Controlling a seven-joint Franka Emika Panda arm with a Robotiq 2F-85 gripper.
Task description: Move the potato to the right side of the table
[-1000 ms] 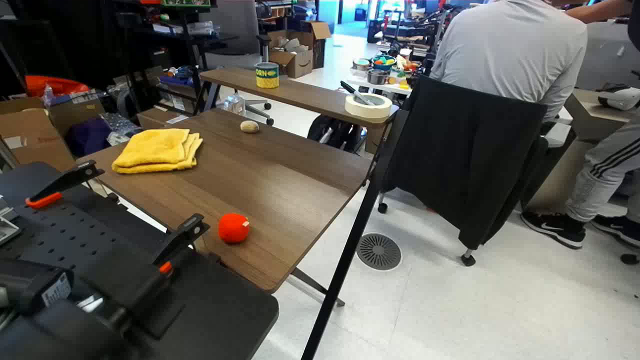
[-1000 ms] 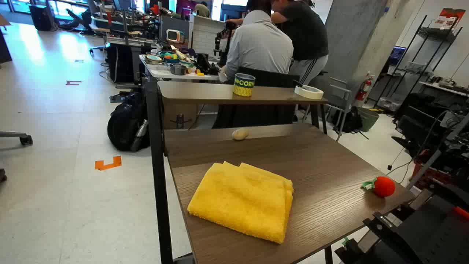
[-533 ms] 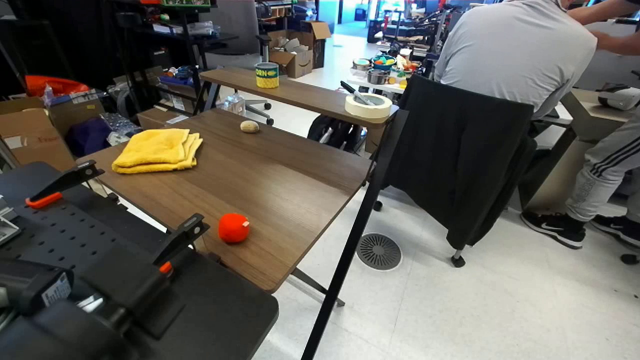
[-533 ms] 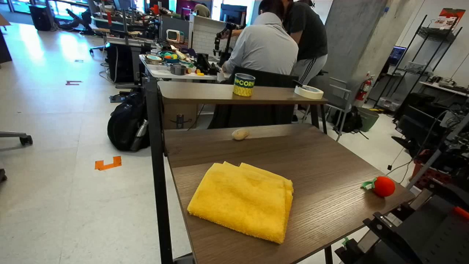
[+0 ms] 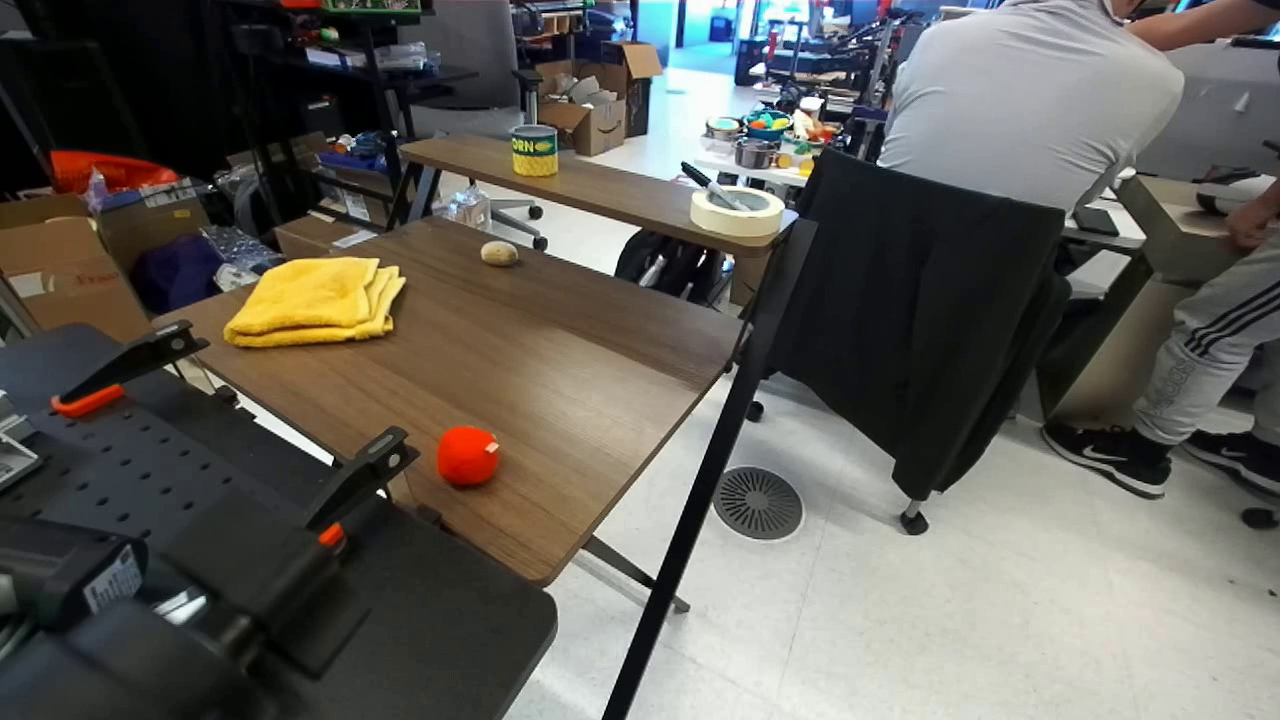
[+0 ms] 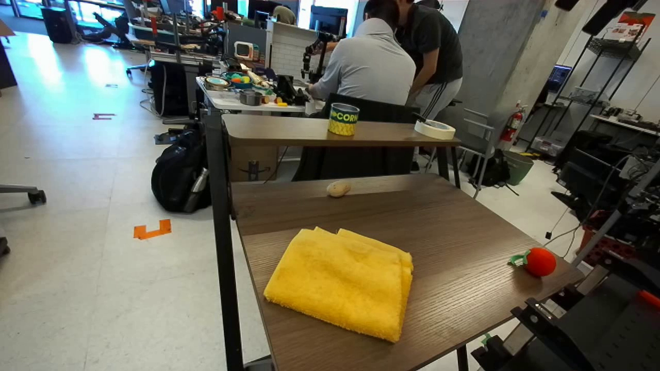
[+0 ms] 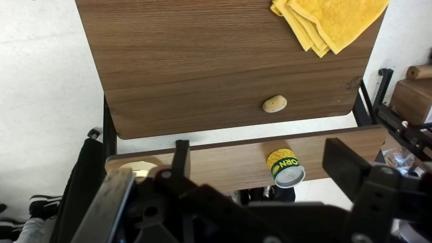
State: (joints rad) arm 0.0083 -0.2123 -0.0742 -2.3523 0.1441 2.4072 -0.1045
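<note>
Newly visible, right in an exterior view: dark part (image 6: 608,16), presumably robotic. Gripper (image 7: 258,152) wide, holding nothing. Potato (image 7: 275,103) left of centre, near the far edge of the table (image 7: 202,67); an off-centre squeeze could roll it off.

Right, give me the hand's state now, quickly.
Hand: open, holding nothing; the potato lies on the table.

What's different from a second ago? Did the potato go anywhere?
Two dark pieces, probably the gripper's fingers, poked into an exterior view's top-right corner. In the background, the standing person lowered an arm. Nothing was grabbed or let go. The potato, yellow cloth, round red thing and corn can stayed put.
</note>
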